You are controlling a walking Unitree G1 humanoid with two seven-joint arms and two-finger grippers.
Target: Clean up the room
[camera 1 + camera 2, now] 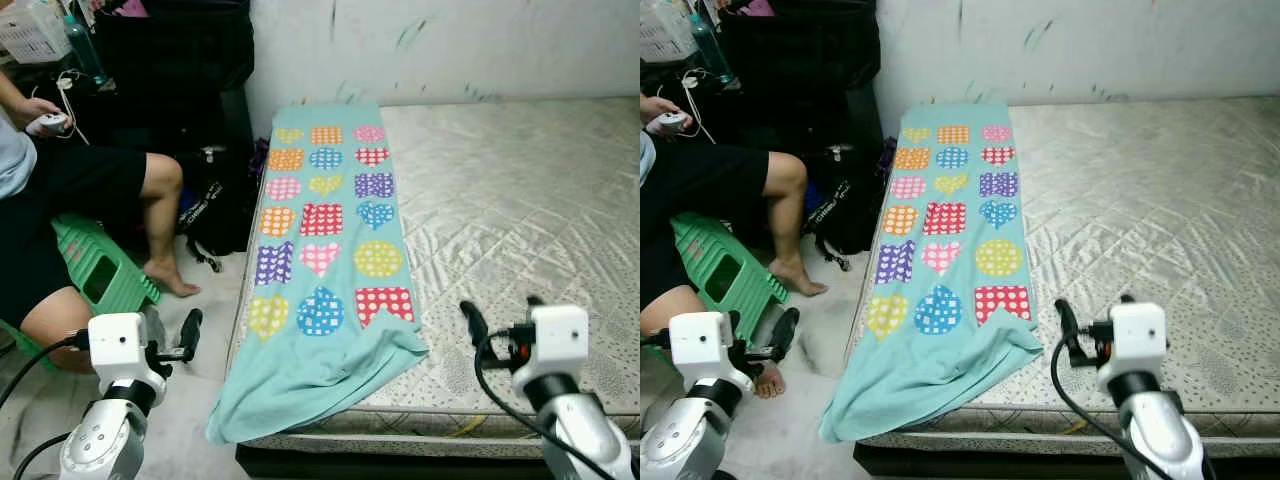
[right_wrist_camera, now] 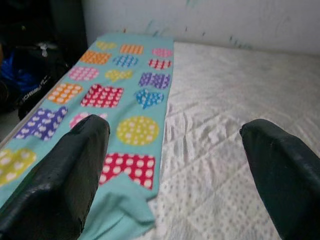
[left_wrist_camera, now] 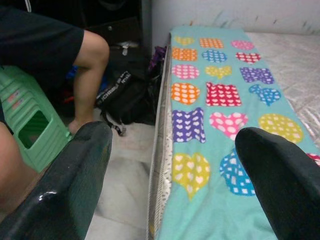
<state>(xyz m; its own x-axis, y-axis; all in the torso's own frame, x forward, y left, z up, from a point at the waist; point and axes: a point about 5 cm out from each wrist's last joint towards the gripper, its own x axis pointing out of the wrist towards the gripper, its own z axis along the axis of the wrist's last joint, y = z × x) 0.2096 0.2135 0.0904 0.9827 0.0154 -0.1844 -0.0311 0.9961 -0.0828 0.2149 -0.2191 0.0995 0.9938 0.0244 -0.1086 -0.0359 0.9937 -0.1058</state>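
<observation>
A teal towel (image 1: pixel 330 235) printed with coloured polka-dot hearts and shapes lies lengthwise along the left edge of a bare quilted mattress (image 1: pixel 510 200). Its near end is bunched up and hangs over the mattress's front left corner (image 1: pixel 290 395). My left gripper (image 1: pixel 178 345) is open, held high over the floor to the left of the bed, beside that hanging end. My right gripper (image 1: pixel 500 312) is open above the mattress's front edge, just right of the towel. In the wrist views both sets of fingers (image 3: pixel 80 170) (image 2: pixel 70 170) stand wide apart with nothing between them.
A person (image 1: pixel 70 190) sits at the left on a green plastic stool (image 1: pixel 95 265), bare foot (image 1: pixel 170 278) on the floor, holding a white controller (image 1: pixel 48 123). A black bag (image 1: pixel 215 210) lies between that person and the bed. A white wall (image 1: pixel 450 45) backs the mattress.
</observation>
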